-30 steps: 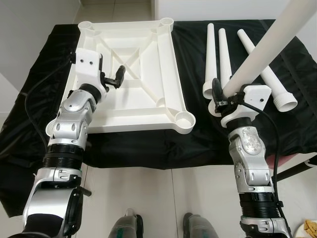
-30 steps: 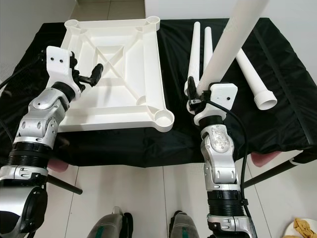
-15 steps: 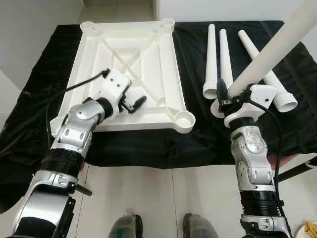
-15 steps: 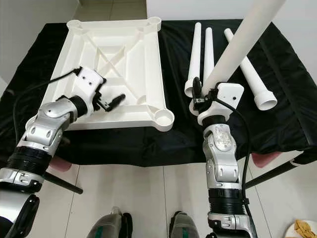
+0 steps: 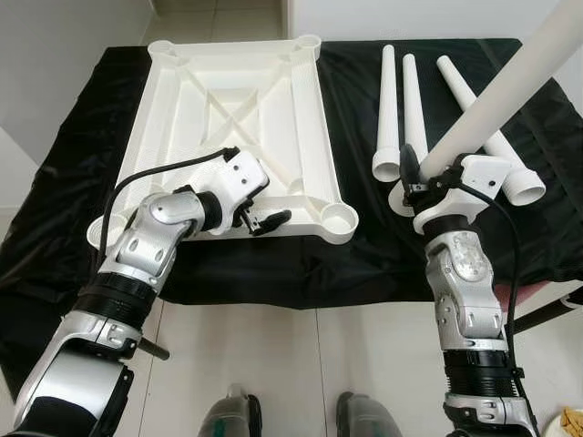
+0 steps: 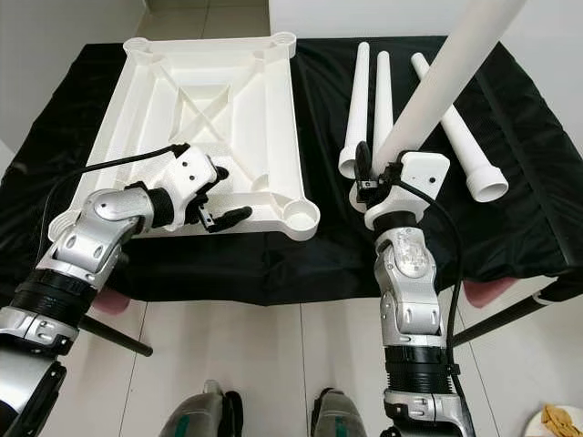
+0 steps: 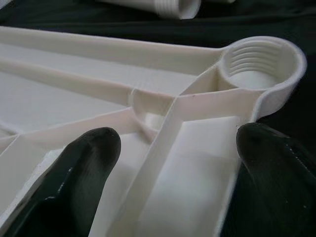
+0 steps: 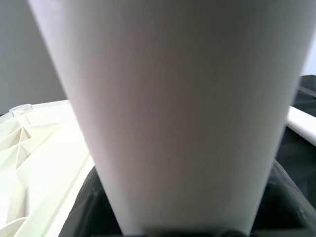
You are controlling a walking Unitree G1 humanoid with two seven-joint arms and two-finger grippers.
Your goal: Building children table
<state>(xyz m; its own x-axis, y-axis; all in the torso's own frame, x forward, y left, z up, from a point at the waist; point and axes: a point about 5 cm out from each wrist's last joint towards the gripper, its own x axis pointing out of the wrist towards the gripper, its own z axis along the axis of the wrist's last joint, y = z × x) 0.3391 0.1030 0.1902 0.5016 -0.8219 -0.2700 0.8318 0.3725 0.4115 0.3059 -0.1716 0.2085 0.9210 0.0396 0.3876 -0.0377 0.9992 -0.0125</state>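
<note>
Gripping a white table leg (image 5: 510, 91), the right gripper (image 5: 412, 179) has its fingers clamped around the leg's thick end, the leg slanting up and away toward the top right of the head views. In the right wrist view the leg (image 8: 173, 113) stands up across the fingers, with a corner of the tabletop off to one side.

The left gripper (image 5: 264, 218) hangs over the near edge of the upturned white tabletop (image 5: 228, 100), fingers spread and holding nothing. In the left wrist view one fingertip (image 7: 91, 163) sits over the inner panel and the other over the black cloth, straddling the near rim wall. Whether either pad touches the plastic, I cannot tell. The near right threaded corner socket (image 7: 259, 64) lies just ahead of the fingers.

Step in hand, as I judge it: bracing the tabletop while the first leg is brought over for fitting. None of the sockets holds a leg yet.

The next move calls for the left gripper to pinch or press the rim so the tabletop cannot slide on the black cloth (image 5: 364, 255), and for the right arm to stand the leg upright, thick end down, over the near right socket (image 5: 340, 217), then seat and turn it into the threads.

Counts:
- table legs: four, one held, three loose legs (image 5: 414, 100) lying side by side on the cloth right of the tabletop
- tabletop: one, underside up
- corner sockets: four
- grippers: two
</note>
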